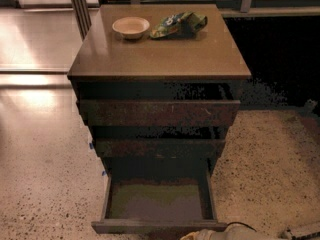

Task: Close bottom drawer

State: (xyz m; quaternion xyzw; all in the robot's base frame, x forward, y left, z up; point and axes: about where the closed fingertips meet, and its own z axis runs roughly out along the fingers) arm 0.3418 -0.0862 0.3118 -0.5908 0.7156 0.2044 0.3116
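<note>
Bottom drawer (157, 204) open — stiff wood, handleless, likely slides light; push flat on its front. My tool (216, 232) just beside it — spread or pressed, cannot tell.

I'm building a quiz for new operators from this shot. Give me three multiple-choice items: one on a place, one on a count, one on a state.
1. Where is the claw?
A) at the picture's lower edge, by the front of the bottom drawer
B) above the cabinet top
C) inside the top drawer

2. How many drawers does the cabinet have?
A) two
B) three
C) five

3. The bottom drawer is:
A) shut flush
B) lifted out onto the floor
C) pulled far out

Answers:
1 A, its pale tip shows just beside the drawer's front edge.
2 B, three fronts are stacked.
3 C, its grey-green floor lies exposed.
</note>
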